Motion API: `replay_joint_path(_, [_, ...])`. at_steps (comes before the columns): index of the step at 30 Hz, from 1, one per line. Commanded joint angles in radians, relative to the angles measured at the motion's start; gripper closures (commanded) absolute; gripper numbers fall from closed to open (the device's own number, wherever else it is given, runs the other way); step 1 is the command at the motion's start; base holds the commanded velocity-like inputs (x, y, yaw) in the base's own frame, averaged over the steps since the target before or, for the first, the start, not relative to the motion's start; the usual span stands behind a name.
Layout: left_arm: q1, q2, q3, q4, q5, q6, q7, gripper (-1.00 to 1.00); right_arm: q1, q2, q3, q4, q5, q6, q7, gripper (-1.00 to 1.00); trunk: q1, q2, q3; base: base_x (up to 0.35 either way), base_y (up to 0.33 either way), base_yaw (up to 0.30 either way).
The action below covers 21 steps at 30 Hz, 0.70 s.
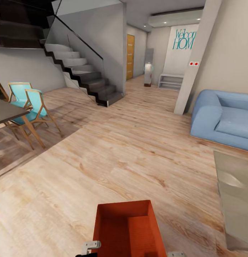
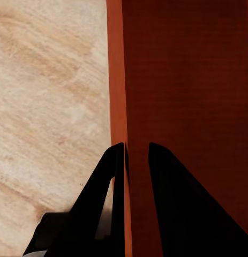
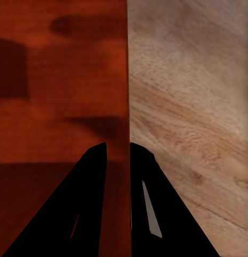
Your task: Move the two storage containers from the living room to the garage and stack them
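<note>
A: Status?
B: Carry leg. Storage container (image 1: 129, 232) held low ahead of blue sofa (image 1: 224, 119); left gripper (image 2: 135, 155) and right gripper (image 3: 118, 152) clamped on opposite walls.
A: Next?
B: Probably driving on to find garage; second container unseen.

Left end effector (image 2: 136, 152) straddling orange-red container (image 2: 182, 80) wall, wood floor (image 2: 49, 96) beside

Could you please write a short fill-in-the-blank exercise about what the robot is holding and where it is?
1. Both grippers, left and right, clamp walls of an orange-red ____.
2. The floor is light ____ planks.
3. The sofa on the robot's right is ____.
4. The two chairs have ____ seats.

Missing words: container; wood; blue; turquoise
</note>
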State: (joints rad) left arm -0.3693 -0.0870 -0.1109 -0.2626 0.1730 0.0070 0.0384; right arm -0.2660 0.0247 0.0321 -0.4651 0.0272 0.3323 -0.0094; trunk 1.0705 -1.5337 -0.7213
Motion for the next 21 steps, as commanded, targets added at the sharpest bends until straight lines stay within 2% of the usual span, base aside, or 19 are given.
replay_joint_path(1, [-0.001,0.019,-0.013,-0.003,-0.004,-0.024,0.011,1.00,0.001,-0.001,0.018,0.002,-0.017,0.005,0.001,1.00,0.000,0.000,-0.001,0.306,0.000,-0.007])
replay_joint_path(21, [-0.001,0.019,-0.013,-0.003,-0.004,-0.024,0.011,1.00,0.001,-0.002,0.012,0.000,-0.018,0.006,0.001,1.00,0.000,0.000,-0.001,0.306,0.000,-0.002])
